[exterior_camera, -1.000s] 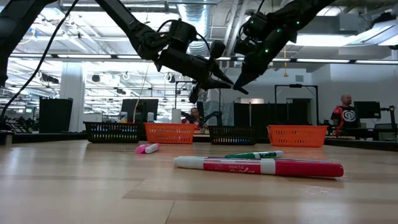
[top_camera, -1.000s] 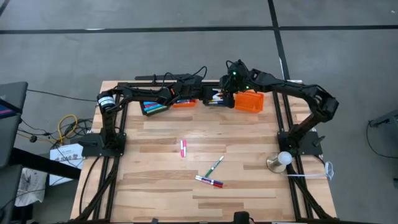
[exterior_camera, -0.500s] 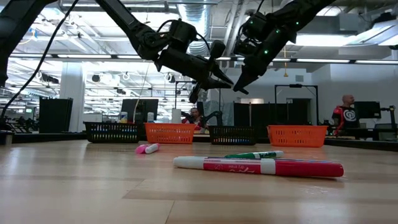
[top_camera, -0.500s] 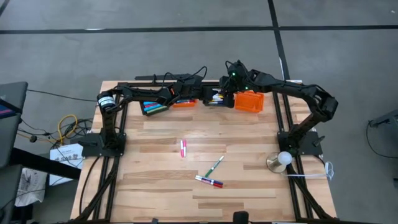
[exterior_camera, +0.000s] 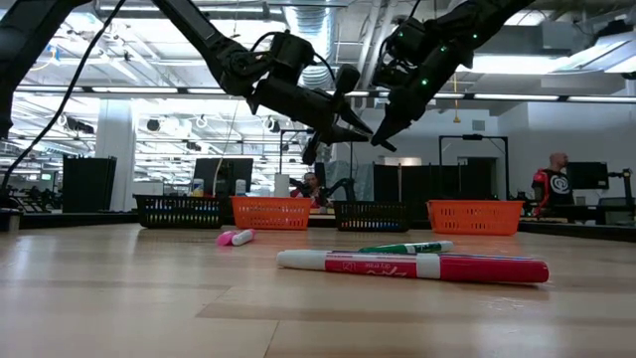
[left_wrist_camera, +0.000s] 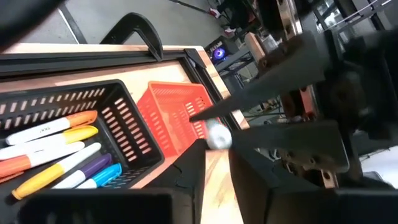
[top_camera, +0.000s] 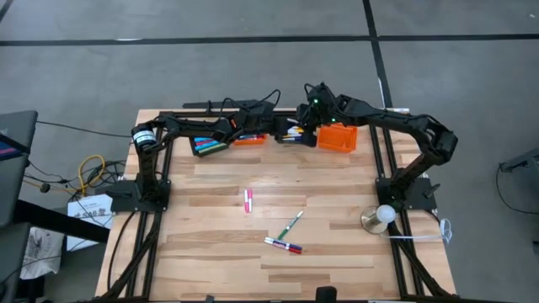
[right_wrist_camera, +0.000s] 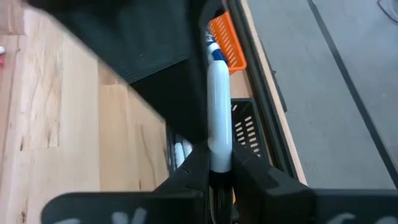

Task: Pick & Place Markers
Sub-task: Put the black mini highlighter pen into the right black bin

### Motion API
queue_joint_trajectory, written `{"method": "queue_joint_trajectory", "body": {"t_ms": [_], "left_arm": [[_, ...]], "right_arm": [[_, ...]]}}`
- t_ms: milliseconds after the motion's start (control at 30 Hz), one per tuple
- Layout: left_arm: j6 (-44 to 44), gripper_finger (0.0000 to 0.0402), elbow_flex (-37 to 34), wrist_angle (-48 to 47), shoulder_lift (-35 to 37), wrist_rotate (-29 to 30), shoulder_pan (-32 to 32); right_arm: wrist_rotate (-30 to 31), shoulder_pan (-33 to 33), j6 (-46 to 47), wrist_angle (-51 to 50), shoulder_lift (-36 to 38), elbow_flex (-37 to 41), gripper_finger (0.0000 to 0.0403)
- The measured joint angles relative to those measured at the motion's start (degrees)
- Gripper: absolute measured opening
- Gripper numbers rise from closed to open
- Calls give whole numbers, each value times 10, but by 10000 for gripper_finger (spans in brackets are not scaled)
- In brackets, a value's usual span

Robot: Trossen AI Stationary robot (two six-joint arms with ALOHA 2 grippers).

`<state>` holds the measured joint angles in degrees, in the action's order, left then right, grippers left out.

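I am looking down on the wooden table (top_camera: 253, 252), where both arms are reaching toward twelve o'clock, above the row of mesh baskets (top_camera: 337, 137). The right gripper (right_wrist_camera: 212, 163) is closing its fingers on one end of a white marker (right_wrist_camera: 218, 118), and the left gripper (left_wrist_camera: 214, 149) is pinching the marker's other end between nearly shut fingers, over the black basket (left_wrist_camera: 74, 118). More markers (left_wrist_camera: 50, 149) are lying inside that basket. Near the table's centre, four loose ones are lying: two pink (top_camera: 248, 200), one green (top_camera: 290, 225), one red (top_camera: 284, 246).
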<state>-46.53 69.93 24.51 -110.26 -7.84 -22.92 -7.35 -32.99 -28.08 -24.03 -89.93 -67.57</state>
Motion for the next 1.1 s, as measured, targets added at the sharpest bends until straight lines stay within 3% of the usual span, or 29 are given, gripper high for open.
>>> {"method": "queue_joint_trajectory", "body": {"t_ms": [333,433,533,867,1100], "left_arm": [[29,157,0,-2,15,-60,0],[51,186,-5,-9,41,-119,-7],[79,202,-20,-47,88,-125,-15],[155,199,-174,-91,317,-3,-7],[167,192,-299,-77,478,93,45]], "right_arm": [[17,-16,11,-20,0,0,32],[18,-24,7,-35,-2,0,32],[18,-31,6,-50,-4,1,35],[17,-15,-9,-28,-79,-4,36],[44,-7,-5,-30,-172,-70,40]]}}
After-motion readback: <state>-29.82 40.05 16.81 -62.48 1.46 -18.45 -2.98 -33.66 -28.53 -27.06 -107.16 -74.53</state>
